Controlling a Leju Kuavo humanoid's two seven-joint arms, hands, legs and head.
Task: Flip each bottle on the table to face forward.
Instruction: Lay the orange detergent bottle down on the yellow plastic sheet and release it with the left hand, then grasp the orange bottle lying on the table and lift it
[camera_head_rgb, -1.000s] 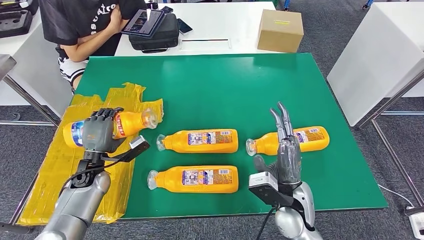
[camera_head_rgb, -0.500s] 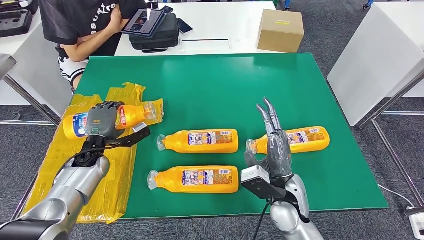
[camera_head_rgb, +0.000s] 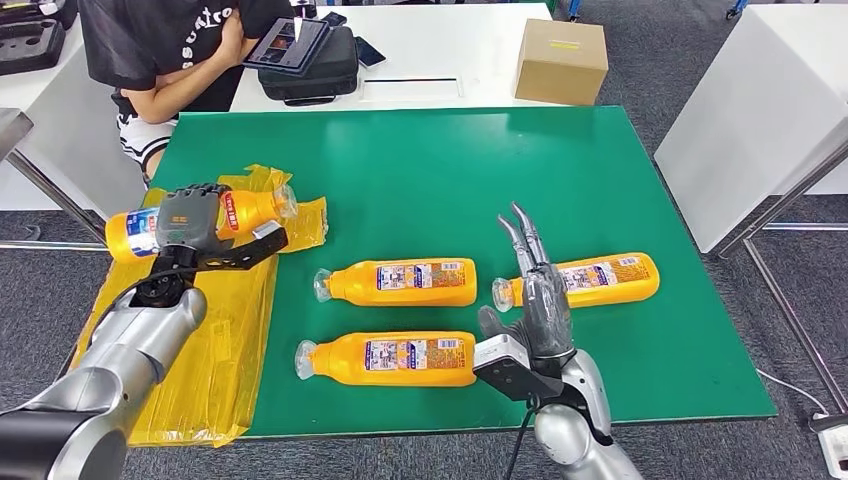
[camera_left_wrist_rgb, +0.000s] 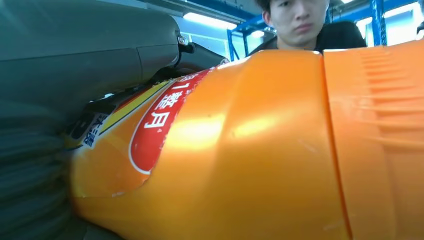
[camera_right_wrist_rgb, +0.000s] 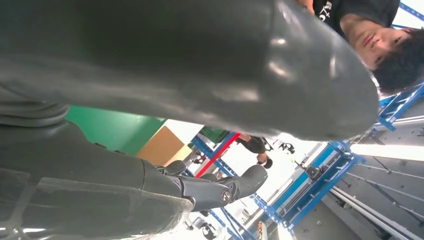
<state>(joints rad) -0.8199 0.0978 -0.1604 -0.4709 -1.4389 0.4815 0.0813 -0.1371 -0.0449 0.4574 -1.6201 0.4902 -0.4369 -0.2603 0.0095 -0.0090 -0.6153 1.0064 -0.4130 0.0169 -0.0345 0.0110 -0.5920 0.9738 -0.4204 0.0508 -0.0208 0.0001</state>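
My left hand (camera_head_rgb: 187, 221) grips an orange bottle (camera_head_rgb: 245, 209) around its middle and holds it lifted above the yellow plastic sheet (camera_head_rgb: 215, 330) at the table's left edge. The same bottle (camera_left_wrist_rgb: 240, 145) fills the left wrist view, wrapped by my fingers (camera_left_wrist_rgb: 75, 55). Three more orange bottles lie on their sides on the green table (camera_head_rgb: 450, 170): one in the middle (camera_head_rgb: 400, 282), one nearer the front (camera_head_rgb: 392, 358) and one at the right (camera_head_rgb: 600, 277). My right hand (camera_head_rgb: 540, 300) stands open, fingers up, by the right bottle's cap end, touching nothing.
A person sits behind the table's far left corner with a tablet (camera_head_rgb: 288, 45). On the white desk beyond stand a black bag (camera_head_rgb: 310, 75) and a cardboard box (camera_head_rgb: 561, 60). A white cabinet (camera_head_rgb: 760, 120) stands to the right.
My left hand has carried its bottle slightly leftward and away from me, still over the yellow sheet. The right hand has drifted left toward the table's middle, fingers still upright.
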